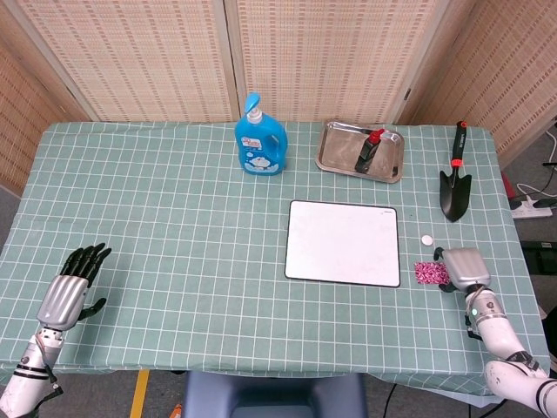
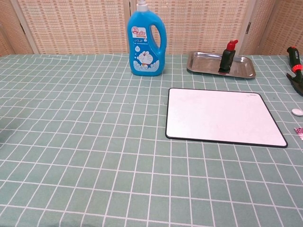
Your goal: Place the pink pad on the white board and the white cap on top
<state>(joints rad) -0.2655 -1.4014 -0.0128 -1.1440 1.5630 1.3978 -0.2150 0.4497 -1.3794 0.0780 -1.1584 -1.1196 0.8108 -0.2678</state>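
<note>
At the lower right of the head view, the right robot hand [image 1: 461, 266] is resting on the bench [image 1: 174, 226] just beside the pink pad [image 1: 430, 273], which is lying immediately to its left, between the hand and the right edge of the white board [image 1: 342, 243]. The pad is a small, oblong piece, its longer side running left to right. Whether the fingertips are touching the pad, and whether the fingers are spread or curled, cannot be told, since the back of the hand is hiding them. The white cap [image 1: 426, 239] is sitting just above the pad in the frame, near the board's right edge. At the lower left, the left robot hand [image 1: 70, 285] is held above the bench with fingers straight and close together, holding nothing, well apart from everything. The right hand is clearly the nearer one, and the coming move looks like a short leftward pickup, then a carry onto the board.
</note>
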